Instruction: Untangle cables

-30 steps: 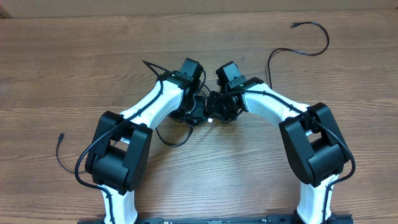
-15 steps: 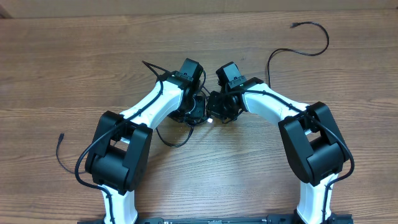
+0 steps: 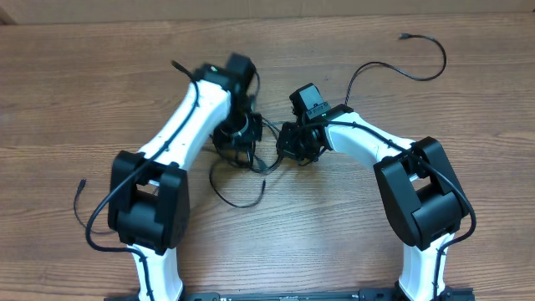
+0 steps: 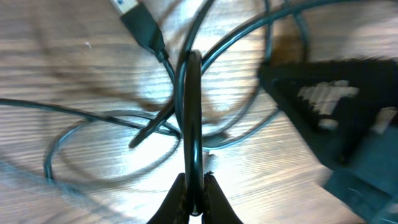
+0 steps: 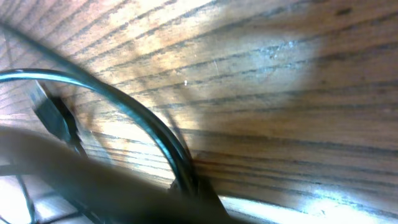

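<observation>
Thin black cables lie bunched on the wood between my two grippers, with a loose loop trailing toward the front. My left gripper is shut on one strand, which runs straight up from the pinched fingertips. Other strands cross behind it, and a USB plug lies at the top. My right gripper is shut on another cable, which curves into its blurred jaws. A long cable runs from there to the back right and ends in a plug.
A separate thin cable lies at the left front beside the left arm's base. The right gripper's dark body fills the right of the left wrist view, close by. Bare wooden tabletop surrounds the tangle.
My left arm has swung left and back with its strand, pulling the bunch apart and widening the gap between the grippers. The left jaws closed fully. The back-right cable shifted.
</observation>
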Available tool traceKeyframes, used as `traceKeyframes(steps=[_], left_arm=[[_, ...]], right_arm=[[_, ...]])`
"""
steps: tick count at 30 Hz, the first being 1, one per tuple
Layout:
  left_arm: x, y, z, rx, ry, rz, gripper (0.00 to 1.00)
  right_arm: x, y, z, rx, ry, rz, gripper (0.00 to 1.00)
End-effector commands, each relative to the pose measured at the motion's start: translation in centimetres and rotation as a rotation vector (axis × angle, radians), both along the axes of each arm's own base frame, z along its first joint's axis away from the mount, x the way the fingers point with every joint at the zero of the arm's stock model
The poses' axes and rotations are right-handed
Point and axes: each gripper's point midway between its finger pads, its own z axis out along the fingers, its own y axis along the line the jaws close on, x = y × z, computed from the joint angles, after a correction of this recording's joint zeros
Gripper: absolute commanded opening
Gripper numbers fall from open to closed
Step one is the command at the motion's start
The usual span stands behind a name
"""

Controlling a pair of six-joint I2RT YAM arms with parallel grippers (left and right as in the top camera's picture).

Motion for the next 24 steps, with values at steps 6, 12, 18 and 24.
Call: traceKeyframes(steps=[6,12,18,24], left_arm=[[1.9,0.7,2.8,-0.112,-0.025,0.030,0.04],[2.2,1.7,2.5,-0.067,-0.040,0.038,0.04],[2.3,2.4,2.3,-0.026,-0.046,0.042,0.20],[2.3,2.5,2.3,-0.020,-0.043,0.063,0.78]], right_arm=[[0.4,-0.5,-1.0,-0.041,-0.007,-0.007,0.04],[0.4,-0.5,-1.0,-0.040,-0.007,-0.007,0.04],[0.4,-0.5,-1.0,-0.041,-0.006,-0.007,0.04],[0.4,-0.5,-1.0,-0.041,-0.006,-0.007,0.04]])
